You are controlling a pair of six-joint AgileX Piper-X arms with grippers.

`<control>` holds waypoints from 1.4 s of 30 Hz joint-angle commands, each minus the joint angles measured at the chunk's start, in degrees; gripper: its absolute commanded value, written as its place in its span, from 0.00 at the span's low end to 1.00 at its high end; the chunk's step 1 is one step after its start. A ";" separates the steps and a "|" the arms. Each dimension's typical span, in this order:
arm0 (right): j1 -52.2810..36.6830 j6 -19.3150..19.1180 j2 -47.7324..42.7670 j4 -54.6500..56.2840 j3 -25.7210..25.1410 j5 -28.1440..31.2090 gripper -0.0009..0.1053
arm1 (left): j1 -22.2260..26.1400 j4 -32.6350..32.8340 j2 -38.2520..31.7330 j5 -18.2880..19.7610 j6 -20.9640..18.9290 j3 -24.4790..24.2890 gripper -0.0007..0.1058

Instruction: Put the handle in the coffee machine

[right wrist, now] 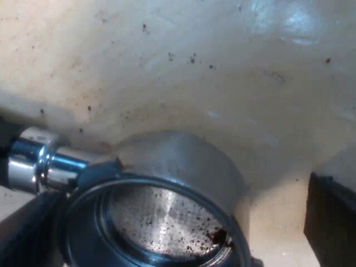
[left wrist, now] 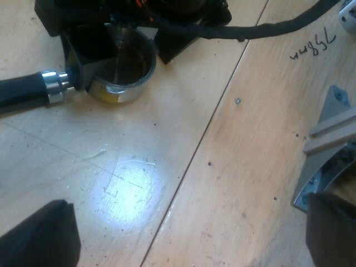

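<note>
1. While the holder (left wrist: 123,89) lies flat on the table (left wrist: 222,167), basket mouth up, the right gripper (left wrist: 130,53) hangs right over it.
2. Look at its fingers (right wrist: 331,217): spread wide, one on each side of the basket, and this one stands clear of the metal wall. Nothing gripped.
3. Inside the basket, dark specks (right wrist: 214,236) dot the metal floor.
4. From the chrome collar (left wrist: 53,86) the dark handle (left wrist: 22,92) runs out along the table.
5. Over here the left gripper (left wrist: 186,222) hovers well apart from the holder, opened wide, bare wood between its tips.
6. Near one of those tips sits a grey bracket (left wrist: 328,161); a scribble (left wrist: 314,47) marks the wood.
</note>
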 commanded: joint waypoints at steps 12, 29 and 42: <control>-0.26 -0.32 0.44 -0.34 -0.11 -0.29 0.32 | -0.16 0.12 -0.06 0.71 0.02 -0.06 0.80; -0.26 -7.99 -2.62 1.11 -0.11 0.44 0.01 | -0.16 -0.14 -0.06 0.46 1.04 -0.06 0.80; -0.26 -18.85 -8.27 8.02 -0.11 2.52 0.01 | -0.16 -0.58 -0.06 -0.24 3.65 -0.06 0.80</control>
